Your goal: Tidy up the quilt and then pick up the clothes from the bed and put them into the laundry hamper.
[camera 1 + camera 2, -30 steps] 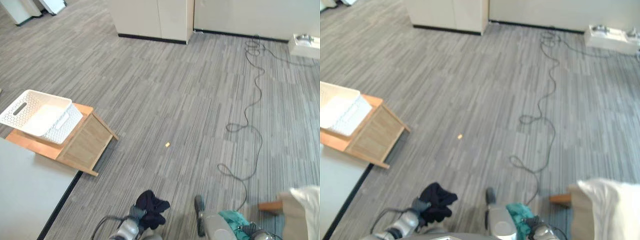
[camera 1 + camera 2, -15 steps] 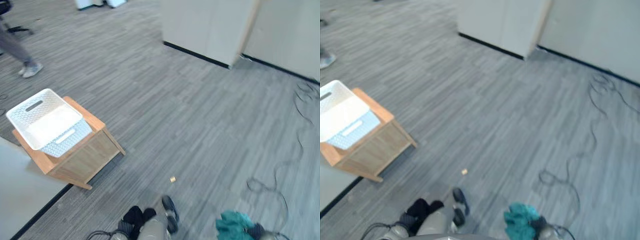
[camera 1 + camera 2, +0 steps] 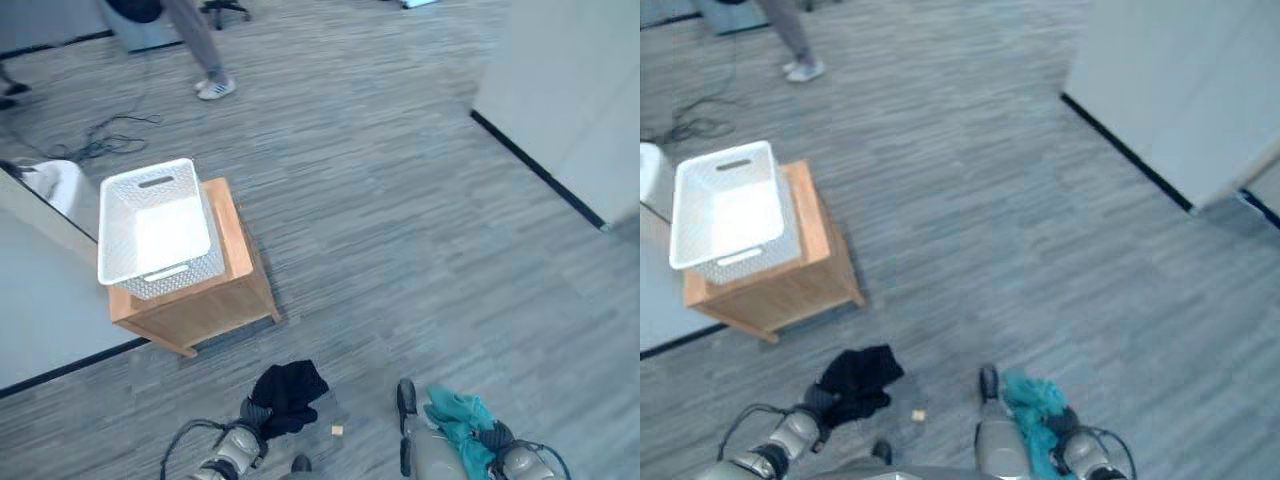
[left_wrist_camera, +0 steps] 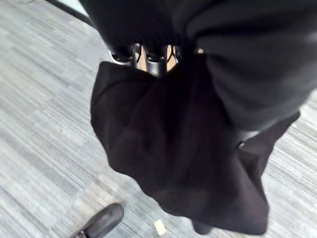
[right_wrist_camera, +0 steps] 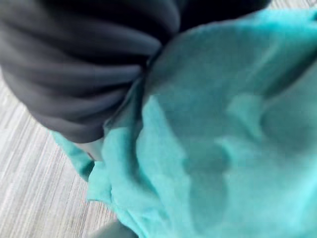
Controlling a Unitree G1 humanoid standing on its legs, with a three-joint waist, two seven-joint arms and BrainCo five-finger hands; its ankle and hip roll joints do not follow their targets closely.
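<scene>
A black garment (image 3: 288,393) hangs from my left hand (image 3: 243,443) low over the carpet; in the left wrist view the fingers (image 4: 148,55) curl into the black cloth (image 4: 188,158). My right hand (image 3: 502,458) carries a teal garment (image 3: 455,415), which drapes beside the dark cover (image 5: 84,64) as teal cloth (image 5: 223,124). A white lattice laundry hamper (image 3: 155,225) stands open on a low wooden stand (image 3: 220,300), ahead and to the left of both hands, with nothing inside it.
A pale flat surface with a dark lower edge (image 3: 40,300) lies left of the stand, a rounded white stand (image 3: 55,185) behind it. A person's legs and shoes (image 3: 212,82) stand at the back. A pale wall (image 3: 570,100) runs along the right. A small yellow scrap (image 3: 337,430) lies near my feet.
The camera has swung left, so the hamper and stand now sit closer and nearer the middle. Both hands still hold their garments. A person's legs have come into view.
</scene>
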